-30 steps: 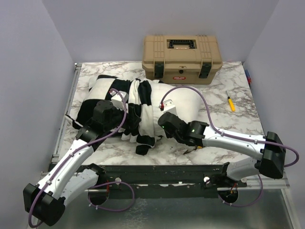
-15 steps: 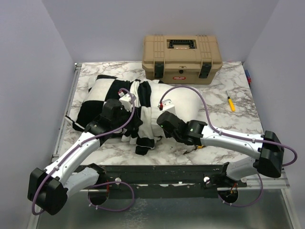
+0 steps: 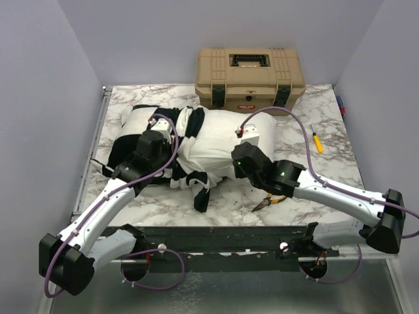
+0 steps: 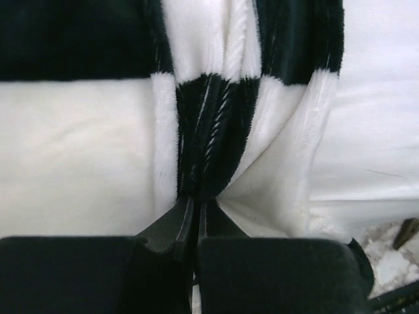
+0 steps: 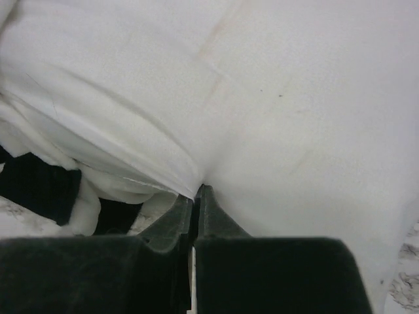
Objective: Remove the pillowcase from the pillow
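Midway through the strip: on the marble counter [image 3: 327,170], the black-and-white checked pillowcase [image 3: 127,134] sits bunched over the left part of the white pillow [image 3: 219,140]. The pillow's right part lies bare in front of the tan toolbox [image 3: 250,77] at the far edge. Your left gripper [image 4: 194,219] is clamped on a gathered fold of the pillowcase, jaws all but together with a black stripe pinched between them. Your right gripper [image 5: 195,203] is likewise closed on a tuck of the pillow's plain white cloth, holding it at its near right side. By this showing, about half the job looks done: the cover has come off the right end and lies ruffled across the middle. What is left, as far as you can judge, is to draw it off the left end while the pillow is held back. The pillow's left end is hidden inside the cover, and the pillowcase's opening is lost among the folds near the middle. From above, both sets of fingertips are masked by the wrists, and the small tool [image 3: 265,203] beside your right arm is a pair of yellow-handled pliers. A yellow screwdriver [image 3: 317,140] lies well apart on the right.
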Robot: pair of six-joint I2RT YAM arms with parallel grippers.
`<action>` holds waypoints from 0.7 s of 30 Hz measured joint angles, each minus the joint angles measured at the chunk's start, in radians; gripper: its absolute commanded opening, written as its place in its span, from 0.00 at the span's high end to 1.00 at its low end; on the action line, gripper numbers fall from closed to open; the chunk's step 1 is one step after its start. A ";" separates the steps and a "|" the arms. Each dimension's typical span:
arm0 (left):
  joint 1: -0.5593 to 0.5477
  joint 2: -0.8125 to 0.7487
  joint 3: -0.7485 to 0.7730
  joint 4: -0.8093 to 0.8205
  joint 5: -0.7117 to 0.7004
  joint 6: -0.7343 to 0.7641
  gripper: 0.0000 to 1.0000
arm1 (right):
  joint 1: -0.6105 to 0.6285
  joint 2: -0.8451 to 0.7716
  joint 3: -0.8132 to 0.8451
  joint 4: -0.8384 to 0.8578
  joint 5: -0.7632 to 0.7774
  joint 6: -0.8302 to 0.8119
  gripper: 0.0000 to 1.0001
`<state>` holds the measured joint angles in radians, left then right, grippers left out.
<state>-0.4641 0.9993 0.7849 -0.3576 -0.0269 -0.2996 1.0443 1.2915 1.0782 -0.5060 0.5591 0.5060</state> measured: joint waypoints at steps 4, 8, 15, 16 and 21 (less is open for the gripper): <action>0.013 0.027 0.066 -0.039 -0.117 -0.003 1.00 | -0.018 -0.078 0.001 -0.019 0.045 0.010 1.00; 0.013 0.091 0.154 -0.064 -0.228 -0.005 1.00 | -0.026 -0.168 0.001 -0.034 0.075 0.009 0.99; 0.030 0.220 0.321 -0.080 -0.357 -0.011 1.00 | -0.027 -0.308 -0.009 -0.066 0.076 -0.006 0.99; 0.034 0.243 0.343 -0.079 -0.370 -0.010 1.00 | -0.027 -0.320 -0.015 -0.065 0.071 -0.008 0.99; 0.064 0.290 0.349 -0.062 -0.400 -0.005 1.00 | -0.031 -0.344 -0.058 -0.063 -0.003 -0.016 0.99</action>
<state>-0.4000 1.2888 1.1343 -0.4194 -0.4271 -0.3042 1.0130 0.9474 1.0206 -0.5686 0.5560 0.4900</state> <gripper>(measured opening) 0.016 0.011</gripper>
